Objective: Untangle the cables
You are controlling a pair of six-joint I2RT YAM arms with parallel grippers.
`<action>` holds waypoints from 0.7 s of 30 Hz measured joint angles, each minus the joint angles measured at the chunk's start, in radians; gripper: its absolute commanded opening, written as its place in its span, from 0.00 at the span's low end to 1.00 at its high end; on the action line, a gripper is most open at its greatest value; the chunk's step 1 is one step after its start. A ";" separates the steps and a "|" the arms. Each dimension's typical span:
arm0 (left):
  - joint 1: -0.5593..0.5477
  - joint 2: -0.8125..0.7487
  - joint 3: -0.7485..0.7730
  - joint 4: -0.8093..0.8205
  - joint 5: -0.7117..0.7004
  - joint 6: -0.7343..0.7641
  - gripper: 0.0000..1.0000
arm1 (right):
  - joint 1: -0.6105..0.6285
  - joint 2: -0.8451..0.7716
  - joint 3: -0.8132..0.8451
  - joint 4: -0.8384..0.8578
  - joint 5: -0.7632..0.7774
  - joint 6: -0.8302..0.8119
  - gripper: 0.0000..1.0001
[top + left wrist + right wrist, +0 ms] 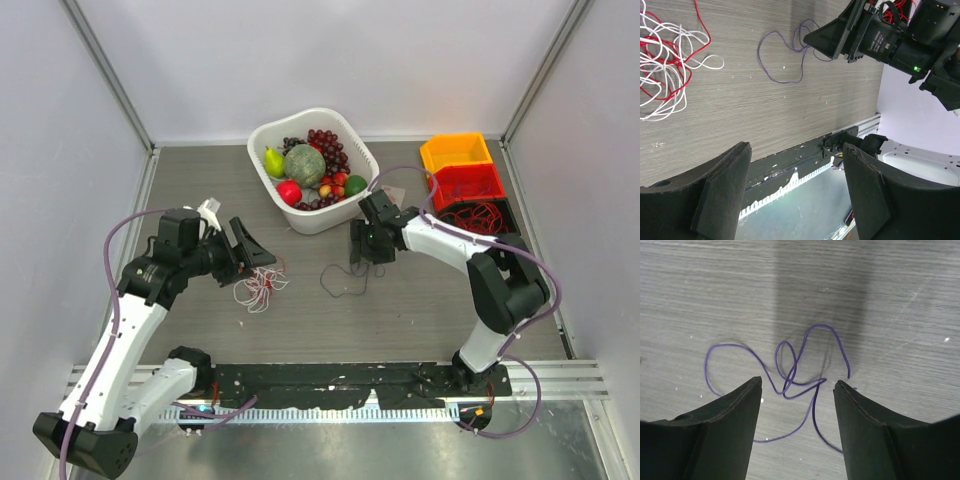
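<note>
Right end effector (798, 383), open, poised over the thin purple wire (816, 326); next move, likely: descend, close on 1 strand.

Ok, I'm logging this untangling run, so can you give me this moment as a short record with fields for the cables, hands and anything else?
purple cable: alone on the table in loose loops, apart from the bunch
red and white bunch: tangled together, near the left hand
left hand: open, holding nothing
right hand: open, over the purple cable, fingers either side of a loop
fruit basket: beyond the cables, full of fruit
orange bin, red bin: far right corner
</note>
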 measured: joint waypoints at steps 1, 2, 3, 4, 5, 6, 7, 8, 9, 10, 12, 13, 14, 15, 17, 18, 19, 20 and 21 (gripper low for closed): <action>0.000 0.005 0.000 -0.005 0.000 0.000 0.77 | 0.000 0.018 0.000 0.008 0.001 0.009 0.62; 0.000 0.008 0.000 -0.008 0.000 0.000 0.77 | 0.000 0.031 0.000 0.013 0.004 0.016 0.61; 0.000 0.010 0.000 -0.010 0.001 0.000 0.77 | 0.002 0.047 0.000 0.015 0.013 0.021 0.59; 0.000 0.010 0.000 -0.010 0.000 0.000 0.77 | 0.004 0.062 0.000 0.014 0.022 0.025 0.58; 0.000 0.009 0.000 -0.010 0.001 0.000 0.77 | 0.007 0.074 0.000 0.014 0.034 0.028 0.52; 0.000 0.008 0.000 -0.010 0.000 0.000 0.77 | 0.012 0.082 0.000 0.013 0.048 0.033 0.46; 0.000 0.008 0.000 -0.010 0.001 -0.001 0.77 | 0.016 0.085 0.000 0.014 0.057 0.034 0.40; 0.000 0.007 0.000 -0.009 0.001 -0.001 0.77 | 0.021 0.085 -0.001 0.015 0.069 0.038 0.35; 0.000 0.007 0.000 -0.009 0.001 -0.001 0.77 | 0.023 0.085 -0.001 0.016 0.083 0.040 0.25; 0.000 0.008 0.000 -0.010 0.002 -0.002 0.77 | 0.026 0.085 -0.001 0.019 0.095 0.042 0.12; 0.000 0.013 0.000 -0.010 0.003 -0.002 0.76 | 0.029 0.085 -0.001 0.021 0.120 0.040 0.01; 0.000 0.018 0.000 -0.010 0.004 -0.001 0.76 | 0.030 0.085 -0.001 0.023 0.130 0.039 0.01; 0.000 0.023 0.000 -0.010 0.005 0.000 0.77 | 0.029 0.084 -0.001 0.023 0.143 0.041 0.01; 0.000 0.027 0.000 -0.011 0.006 0.000 0.77 | 0.029 0.082 -0.001 0.020 0.157 0.042 0.01; 0.000 0.034 0.000 -0.015 0.006 0.005 0.77 | 0.028 0.063 -0.001 0.000 0.184 0.037 0.01; 0.000 0.036 0.000 -0.016 0.005 0.006 0.77 | 0.024 0.043 0.000 -0.015 0.198 0.034 0.01; 0.000 0.037 0.000 -0.016 0.005 0.007 0.77 | 0.019 0.023 0.004 -0.027 0.208 0.030 0.01; 0.000 0.039 0.000 -0.016 0.006 0.008 0.77 | 0.010 -0.003 0.012 -0.047 0.217 0.024 0.01; 0.000 0.042 0.000 -0.016 0.006 0.009 0.77 | -0.005 -0.038 0.028 -0.063 0.225 0.017 0.01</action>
